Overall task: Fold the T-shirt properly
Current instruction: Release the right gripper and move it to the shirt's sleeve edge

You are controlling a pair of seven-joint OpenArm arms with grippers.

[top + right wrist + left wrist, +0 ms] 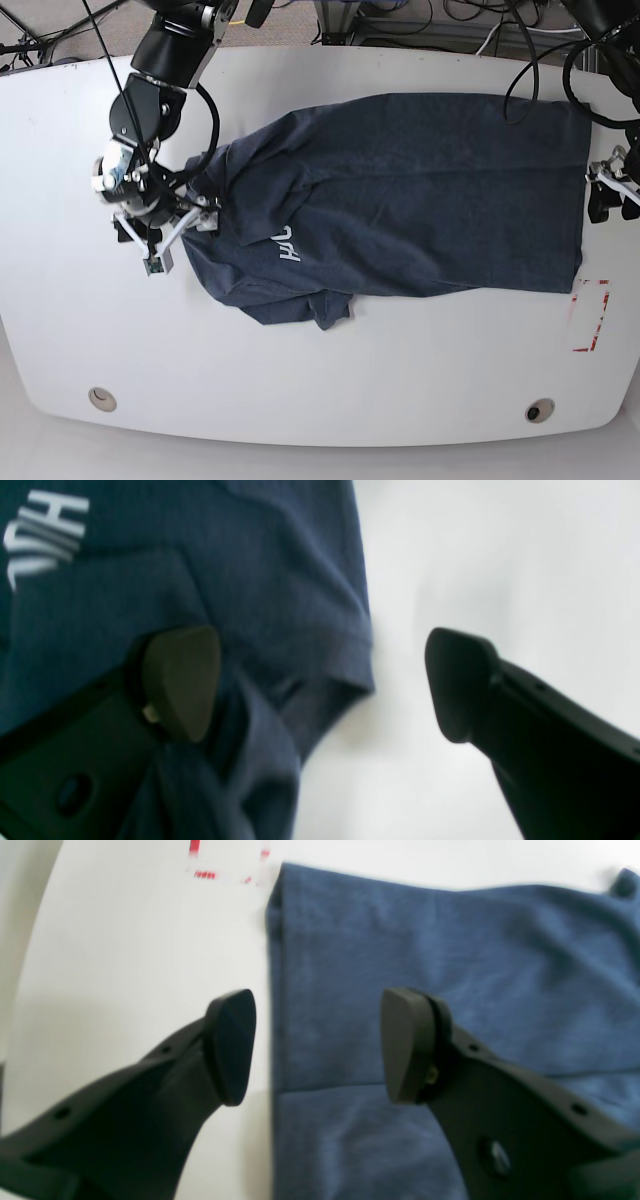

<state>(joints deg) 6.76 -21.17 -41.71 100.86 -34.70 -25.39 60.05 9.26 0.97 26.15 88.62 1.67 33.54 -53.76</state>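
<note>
White table (330, 380), T-shirt (420, 190) partly folded, both end effectors open, seemingly empty, straddling opposite edges.

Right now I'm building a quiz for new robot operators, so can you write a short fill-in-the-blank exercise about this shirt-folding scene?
1. The T-shirt lying on the white table is dark ____ in colour.
2. The block letters printed on it are ____.
3. The left gripper is ____, one finger over cloth and one over bare table.
4. The tape marks near the shirt's hem corner are ____.

Missing words: blue; white; open; red
</note>
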